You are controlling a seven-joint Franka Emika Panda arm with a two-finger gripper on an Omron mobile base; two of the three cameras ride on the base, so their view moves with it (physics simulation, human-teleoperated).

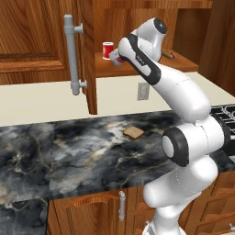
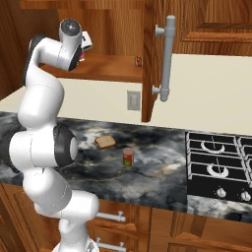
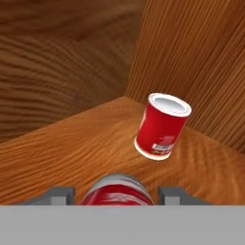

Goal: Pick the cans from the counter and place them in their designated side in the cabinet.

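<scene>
My gripper (image 3: 116,194) reaches into the open cabinet (image 1: 106,67), low over its shelf (image 3: 67,148), shut on a can (image 3: 117,188) with a red band and a pale grey top. The left base view shows the gripper (image 1: 116,58) at the shelf's left part. The other can (image 2: 128,157), red with a green label, stands upright on the dark marbled counter (image 2: 162,165). A bright red can with a white rim (image 3: 162,126) stands near the shelf's back corner, just beyond the held can and apart from it; it is the red can (image 1: 108,50) left of the gripper.
The cabinet door stands open, its long grey bar handle (image 1: 70,54) left of the gripper. A slice of bread (image 1: 133,132) lies on the counter. A small item (image 1: 167,54) rests at the shelf's right end. A black stove (image 2: 219,167) adjoins the counter.
</scene>
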